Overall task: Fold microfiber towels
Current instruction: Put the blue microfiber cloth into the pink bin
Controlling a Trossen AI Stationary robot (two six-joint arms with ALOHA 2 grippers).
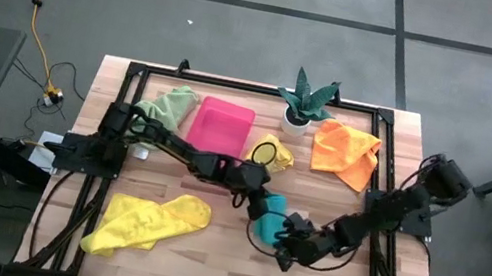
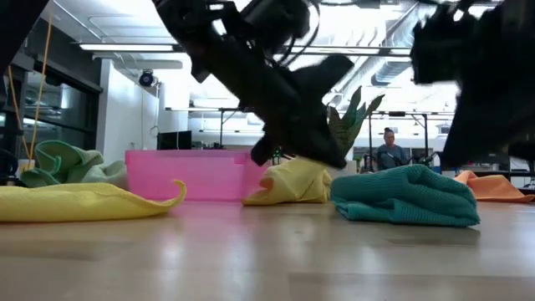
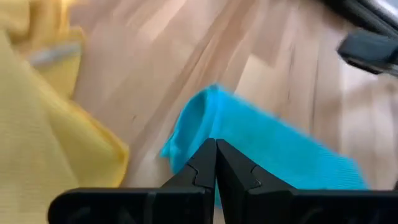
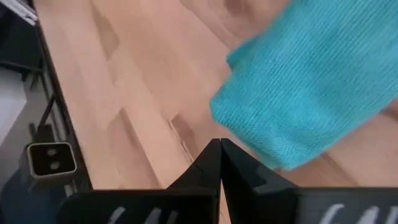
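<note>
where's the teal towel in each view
high view: teal towel at centre table, between both arms' tips.
low view: right of centre, lying folded on the wood.
left wrist view: centre to lower right, past the shut left pincer.
right wrist view: upper right.
shared landmark: the small yellow towel beside it, also in low view.

You see a teal towel (image 1: 269, 217), two yellow towels (image 1: 147, 223), an orange one (image 1: 345, 152), a pale green one (image 1: 169, 104), and a pink tray (image 1: 221, 126) on the light wood surface (image 1: 202, 272).
</note>
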